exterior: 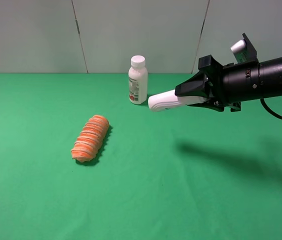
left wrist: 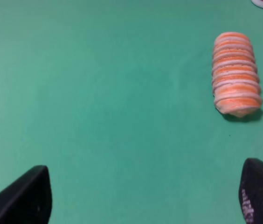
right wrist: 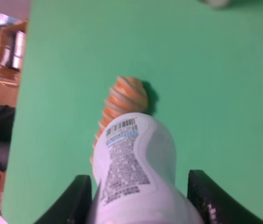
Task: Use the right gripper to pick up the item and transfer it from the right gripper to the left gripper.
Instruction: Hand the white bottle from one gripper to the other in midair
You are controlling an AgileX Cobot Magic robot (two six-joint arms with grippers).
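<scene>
White plastic bottle [exterior: 167,100] with barcode and small print, gripped sideways by right end effector [right wrist: 138,179], left end effector [left wrist: 146,167] spread wide.

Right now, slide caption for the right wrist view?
Right gripper holding a white labelled bottle over the green table, striped roll beyond.

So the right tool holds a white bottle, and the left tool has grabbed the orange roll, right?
No: the left wrist view shows the left tool open and empty, the orange roll lying on the table. The right tool does hold the white bottle.
</scene>
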